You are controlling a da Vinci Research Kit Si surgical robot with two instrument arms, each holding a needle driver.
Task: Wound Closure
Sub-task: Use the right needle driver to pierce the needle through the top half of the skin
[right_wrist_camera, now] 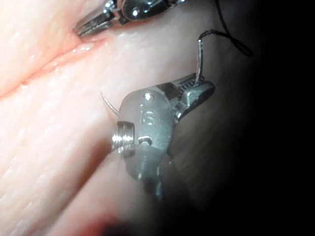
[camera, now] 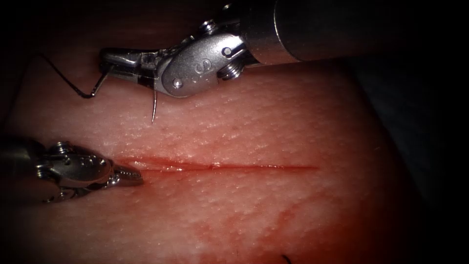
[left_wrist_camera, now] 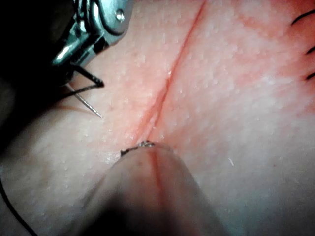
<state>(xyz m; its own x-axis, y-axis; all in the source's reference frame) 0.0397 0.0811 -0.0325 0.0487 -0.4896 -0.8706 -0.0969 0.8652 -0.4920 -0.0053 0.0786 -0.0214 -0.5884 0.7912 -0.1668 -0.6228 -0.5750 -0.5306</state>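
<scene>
Clamping the needle (camera: 128, 73) near its thread end, the right tool (camera: 113, 61) hovers above the tissue (camera: 293, 127), tip pointing down, clear of it; thread (camera: 61, 73) trails from its swaged end. The left tool (camera: 132, 177), jaws closed on nothing, rests at the cut's (camera: 220, 166) left end.

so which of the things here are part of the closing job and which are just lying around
In use:
- right tool, jaws shut on the needle near its thread end, clear of the tissue
- thread trailing from the needle
- left tool, jaws shut, holding nothing, at the left end of the cut

Lying about:
- cut thread ends
- red fluid
</scene>
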